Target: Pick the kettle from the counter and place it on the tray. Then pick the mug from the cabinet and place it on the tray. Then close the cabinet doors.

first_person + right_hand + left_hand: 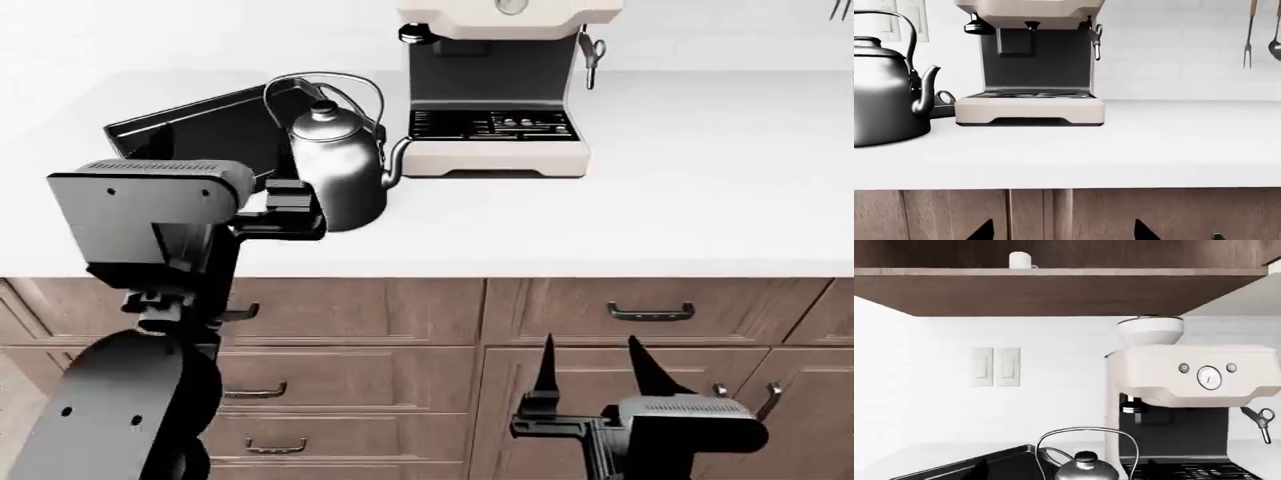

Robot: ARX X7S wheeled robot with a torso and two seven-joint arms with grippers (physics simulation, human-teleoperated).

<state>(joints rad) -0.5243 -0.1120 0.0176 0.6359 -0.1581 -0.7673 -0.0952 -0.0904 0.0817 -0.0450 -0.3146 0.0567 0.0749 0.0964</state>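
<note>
Left claw (304, 210) still short of rounded shiny steel kettle (336, 165), smooth white counter (694, 190)

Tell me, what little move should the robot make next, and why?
Probably ease the left gripper forward and down toward the kettle. The kettle stands on the counter beside the tray, not on it, and the gripper is still well back from the kettle and above it.

We see the white counter (694, 190) carrying three things: the kettle (336, 165) near its front edge, the black tray (200, 125) just behind and beside the kettle (whether they touch we cannot tell), and the cream espresso machine (497, 110) at the back. Up above, a mug (1020, 260) sits on the cabinet shelf (1054, 272).
</note>
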